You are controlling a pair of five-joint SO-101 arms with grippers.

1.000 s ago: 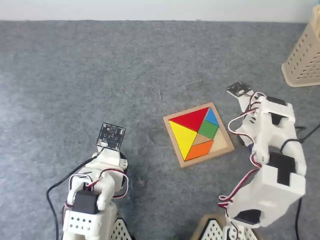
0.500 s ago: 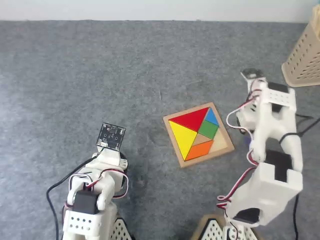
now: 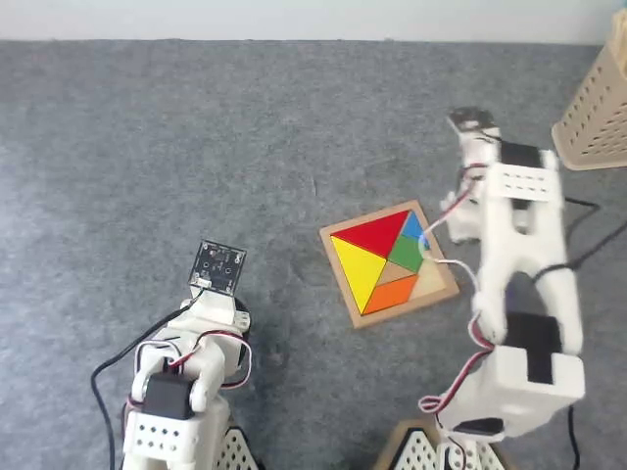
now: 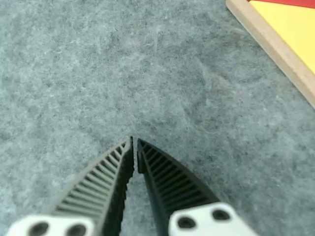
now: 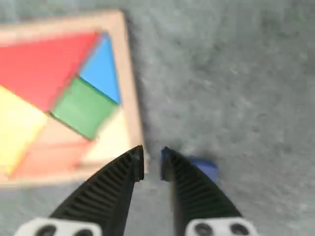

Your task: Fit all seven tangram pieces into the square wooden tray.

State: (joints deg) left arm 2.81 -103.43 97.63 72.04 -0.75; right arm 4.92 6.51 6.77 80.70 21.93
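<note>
the right gripper (image 5: 151,158), barely parted and empty, has swung beside the tray (image 5: 130,73) to the stray blue piece (image 5: 206,168), still unplaced.

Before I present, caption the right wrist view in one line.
Right gripper over the grey felt beside the wooden tray, with a loose blue piece lying outside the tray near its tips.

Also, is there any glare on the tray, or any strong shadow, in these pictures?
High view: the light is soft and even, and the tray and its coloured pieces show no glare. Left wrist view: the left gripper casts no clear shadow on the grey mat. Right wrist view: there is no glare on the tray rim, and no hard shadow under the right gripper.
</note>
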